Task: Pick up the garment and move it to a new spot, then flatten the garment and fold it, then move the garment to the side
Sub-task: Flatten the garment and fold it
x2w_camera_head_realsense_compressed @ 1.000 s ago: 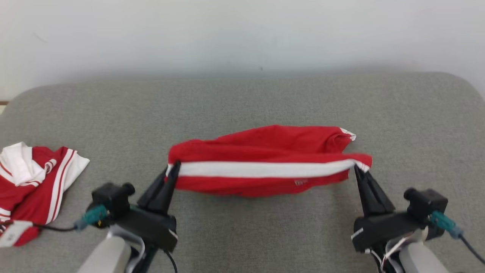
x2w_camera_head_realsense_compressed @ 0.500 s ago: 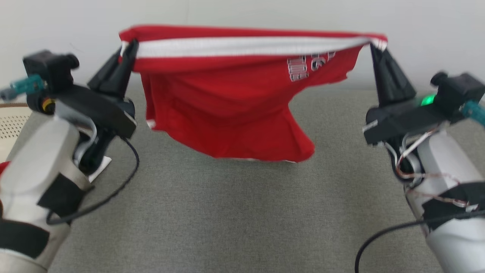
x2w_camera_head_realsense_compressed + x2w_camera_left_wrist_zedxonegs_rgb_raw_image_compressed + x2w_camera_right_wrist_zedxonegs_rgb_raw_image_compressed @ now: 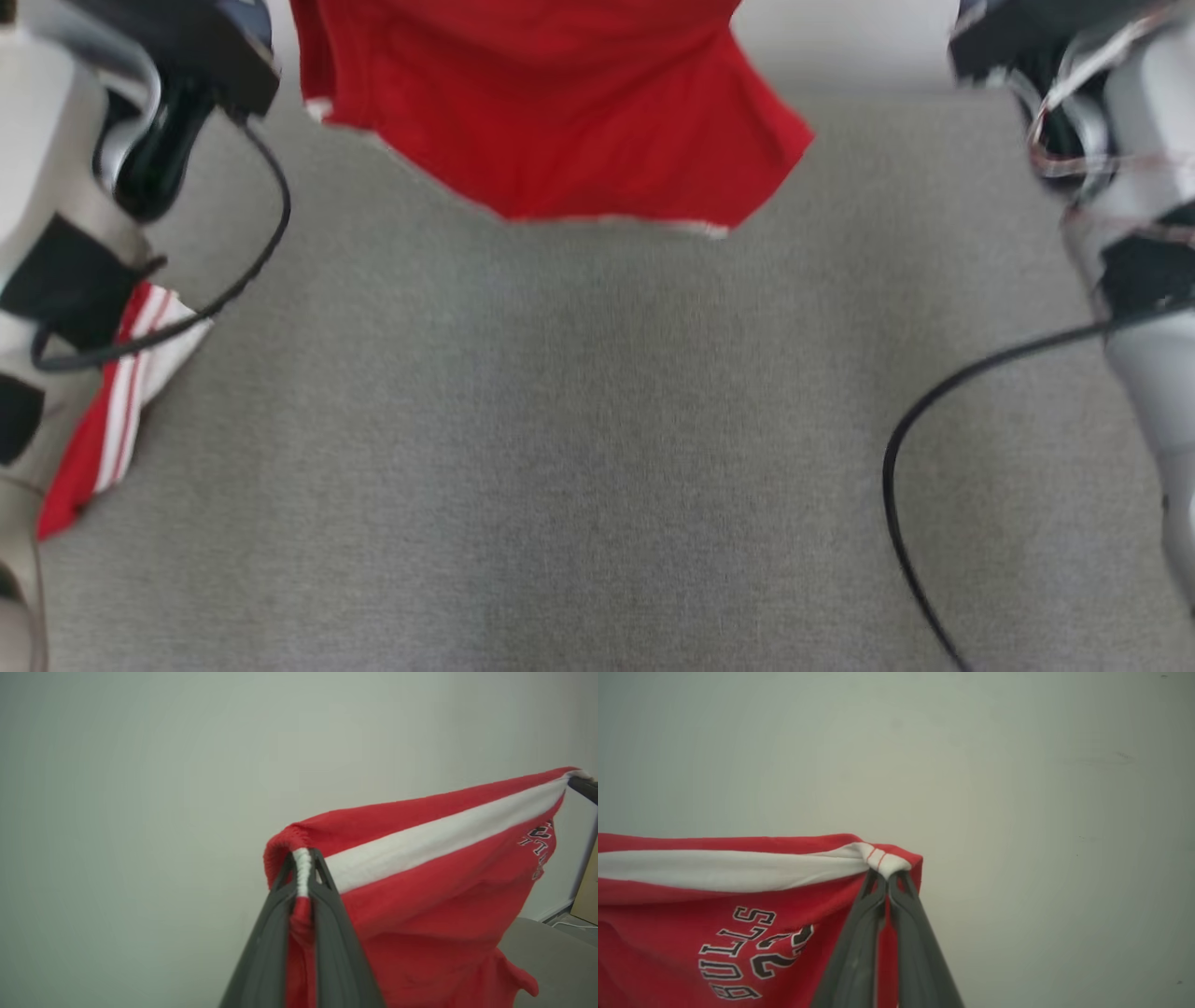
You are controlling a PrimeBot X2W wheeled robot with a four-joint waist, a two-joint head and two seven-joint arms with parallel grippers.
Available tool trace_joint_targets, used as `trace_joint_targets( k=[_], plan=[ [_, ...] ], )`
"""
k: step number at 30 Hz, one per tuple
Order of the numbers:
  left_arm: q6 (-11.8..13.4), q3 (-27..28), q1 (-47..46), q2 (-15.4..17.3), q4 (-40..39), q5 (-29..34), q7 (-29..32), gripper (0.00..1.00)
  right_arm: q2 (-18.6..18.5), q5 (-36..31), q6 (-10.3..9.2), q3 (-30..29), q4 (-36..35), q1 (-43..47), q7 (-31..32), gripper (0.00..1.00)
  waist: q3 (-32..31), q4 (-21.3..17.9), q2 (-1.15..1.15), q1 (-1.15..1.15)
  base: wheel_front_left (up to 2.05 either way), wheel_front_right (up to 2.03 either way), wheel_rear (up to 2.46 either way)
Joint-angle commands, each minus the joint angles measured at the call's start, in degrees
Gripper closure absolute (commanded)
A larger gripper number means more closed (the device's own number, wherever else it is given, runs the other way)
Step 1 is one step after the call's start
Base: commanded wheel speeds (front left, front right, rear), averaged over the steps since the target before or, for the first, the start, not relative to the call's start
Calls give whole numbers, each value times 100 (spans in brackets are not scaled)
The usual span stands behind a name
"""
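The garment is red with a white waistband, and it hangs in the air between my two arms above the grey cushion. In the left wrist view my left gripper is shut on one end of the garment's white band. My right gripper is shut on the other end of the garment, where black lettering shows below the band. The head view shows the garment's lower hem and both pale forearms at the frame's sides.
A second red and white striped garment lies on the cushion at the left, partly behind my left forearm. A black cable loops from my right forearm. A pale wall stands behind.
Both grippers have lifted the garment from the cushion high into the air, stretched between them. The head view has also shifted, so the grippers have left its top edge.
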Motion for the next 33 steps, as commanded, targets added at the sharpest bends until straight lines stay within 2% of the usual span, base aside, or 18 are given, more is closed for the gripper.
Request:
trace_joint_targets(
  k=[1,8,11,14,17,21,27,33],
  plan=[
    [10,-75,-253,3,63,73,-77,100,26,8,-10,3,115,-310,-3,100,927,-151,-1,-1,0,0,0],
    [7,-372,-1379,-192,412,153,-279,100,191,-399,-9,-120,584,-1637,-2,100,1959,-376,-1,-1,0,0,0],
    [8,-231,-1812,-155,432,324,-373,100,242,-679,-9,-421,541,-1994,-3,100,2205,-449,-1,-1,0,0,0],
    [7,227,-1893,-163,53,555,-373,100,290,-831,-9,-855,412,-2059,-2,100,2422,-489,-1,-1,0,0,0],
    [7,374,-1330,-145,-330,671,-372,100,398,-777,-9,-877,303,-1625,-1,100,2497,-534,-1,-1,0,0,0],
    [7,460,-733,-29,-746,454,-377,100,393,-389,-9,-746,-63,-1066,-4,100,2448,-579,-1,-1,0,0,0],
    [7,737,727,167,-1469,118,-376,100,-162,574,-9,1,-895,427,-3,100,2404,-538,-1,-1,0,0,0],
    [7,1210,2377,11,-1917,-57,-375,100,-727,1549,-9,358,-1375,1830,-4,100,2004,-449,-1,-1,0,0,0]
  ],
)
